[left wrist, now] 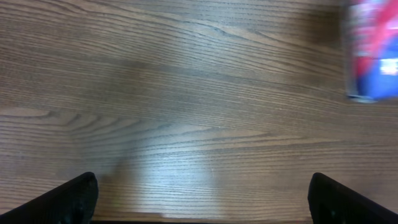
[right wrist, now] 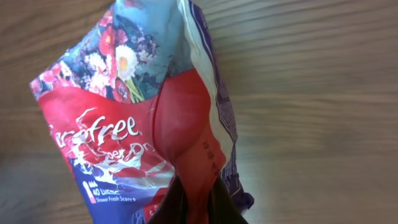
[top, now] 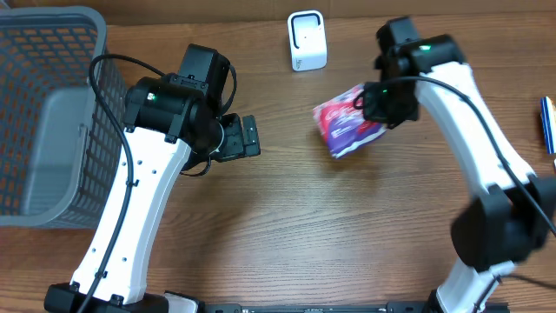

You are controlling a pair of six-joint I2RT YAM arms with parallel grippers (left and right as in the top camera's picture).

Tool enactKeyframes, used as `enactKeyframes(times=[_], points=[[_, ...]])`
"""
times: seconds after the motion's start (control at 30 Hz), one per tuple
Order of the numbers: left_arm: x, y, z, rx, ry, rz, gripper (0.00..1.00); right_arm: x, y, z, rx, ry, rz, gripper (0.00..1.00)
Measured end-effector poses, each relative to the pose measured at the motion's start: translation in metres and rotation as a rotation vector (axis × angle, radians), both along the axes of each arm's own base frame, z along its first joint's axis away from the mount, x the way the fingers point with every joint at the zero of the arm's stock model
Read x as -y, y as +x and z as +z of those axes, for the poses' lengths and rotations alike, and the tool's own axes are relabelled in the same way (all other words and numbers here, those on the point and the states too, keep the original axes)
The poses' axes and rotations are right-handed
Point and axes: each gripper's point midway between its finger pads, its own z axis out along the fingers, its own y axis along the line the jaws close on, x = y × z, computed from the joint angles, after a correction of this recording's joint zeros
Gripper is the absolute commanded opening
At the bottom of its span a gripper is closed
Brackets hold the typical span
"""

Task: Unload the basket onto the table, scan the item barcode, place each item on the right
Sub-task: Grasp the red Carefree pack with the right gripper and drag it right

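Currently the right gripper (top: 378, 104) is clamped shut on one end of the pack (top: 346, 123), whose long axis runs away from the fingertips. The pack is near the scanner (top: 307, 41), to its right and nearer the robot, so the right arm is the closer one. The left gripper (top: 243, 137), left of the scanner, stands fully open and holds nothing.

Overhead: you get even, bright light; a soft shadow lies on the table (top: 287, 226) under the packet (top: 343, 129). Left wrist: you see a pale sheen on the wood, and the packet is blurred. Right wrist: packet print sharp, wood grain behind smeared.
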Motion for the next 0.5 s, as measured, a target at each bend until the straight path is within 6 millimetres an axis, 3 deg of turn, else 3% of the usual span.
enactKeyframes(times=[0.07,0.13,0.37,0.43,0.5], points=[[0.0,0.0,0.0,0.0,0.0,0.0,1.0,0.012,-0.01,0.015,0.014,-0.068,-0.053,0.04],[0.0,0.0,0.0,0.0,0.0,0.0,1.0,0.024,-0.02,0.016,-0.007,-0.148,-0.112,0.04],[0.0,0.0,0.0,0.001,0.0,0.0,1.0,0.036,-0.031,-0.017,-0.047,-0.267,-0.235,0.04],[0.0,0.0,0.0,0.0,0.0,0.0,1.0,0.047,-0.044,-0.035,-0.1,-0.345,-0.243,0.04],[0.0,0.0,0.0,0.0,0.0,0.0,1.0,0.059,-0.052,-0.036,-0.122,-0.414,-0.258,0.04]])
